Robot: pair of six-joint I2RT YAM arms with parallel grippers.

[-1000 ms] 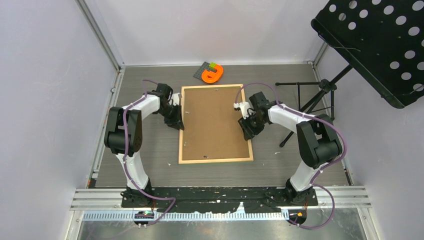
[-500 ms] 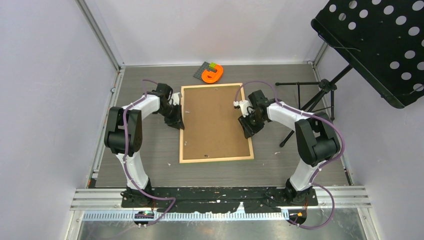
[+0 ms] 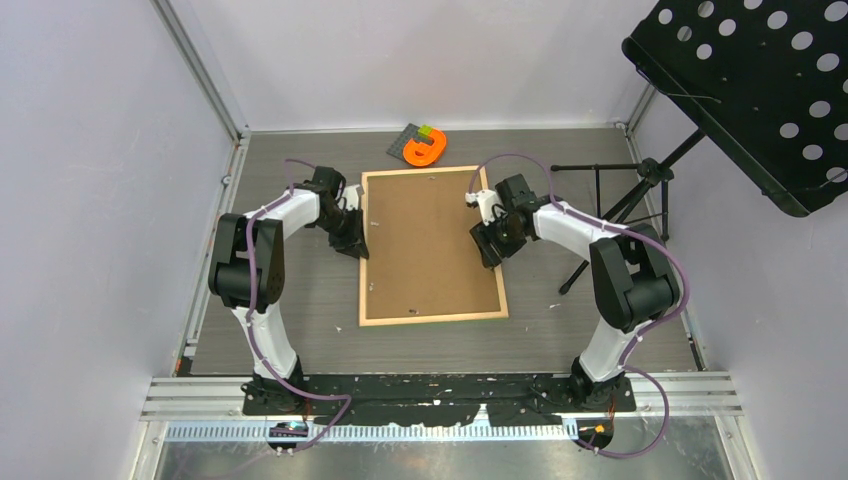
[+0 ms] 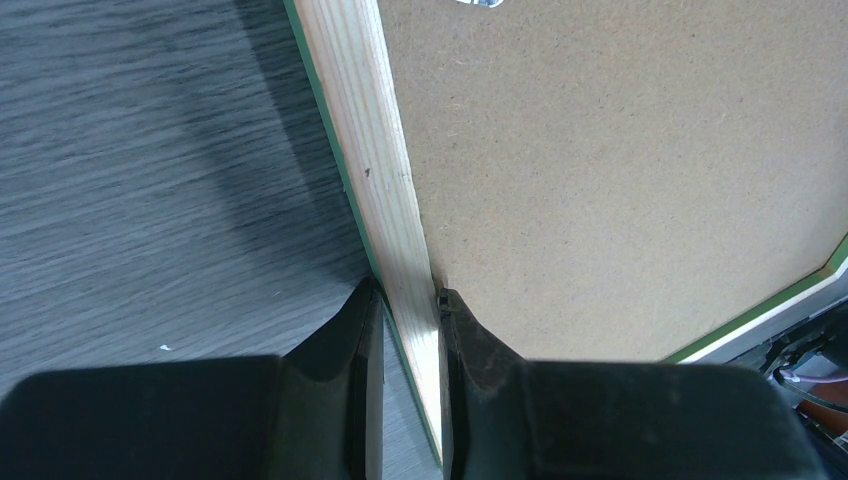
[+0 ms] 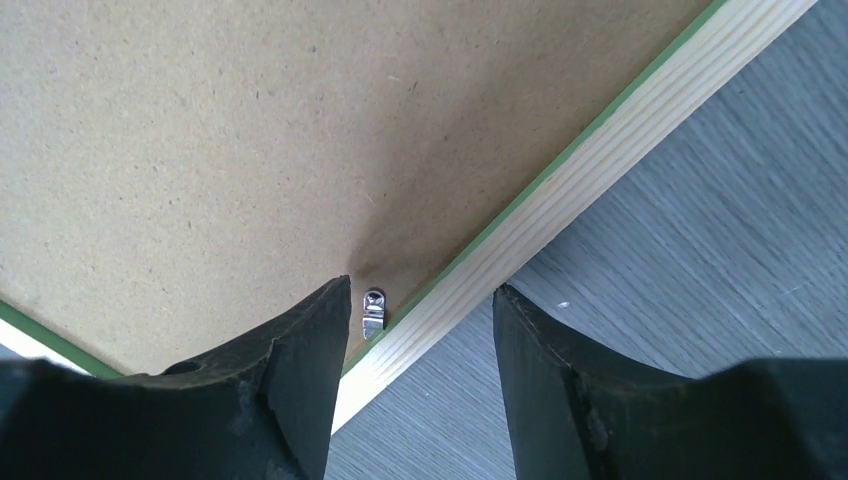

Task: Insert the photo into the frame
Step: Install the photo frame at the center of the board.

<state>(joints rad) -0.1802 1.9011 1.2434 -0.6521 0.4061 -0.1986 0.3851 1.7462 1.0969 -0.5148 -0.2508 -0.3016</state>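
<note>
The photo cannot be seen in any view; if it is already in place it lies hidden under the brown backing board [image 3: 428, 240], and the pictures do not settle that. The frame [image 3: 432, 319] lies flat on the table [image 3: 300, 290] with its pale wood face up and a thin line of green showing along its edges, so the back is open to work on. The backing board sits inside the rails and fills the opening. The left gripper [image 4: 405, 295] is clamped on the frame's left rail, one finger on the outer side and one on the board side, most likely to keep the frame from sliding. The right gripper [image 5: 420, 290] has its jaws apart, one tip over the board and the other beyond the right rail, with a small metal clip [image 5: 373, 310] just inside that rail between them. It seems placed to turn that clip and lock the board down.
</note>
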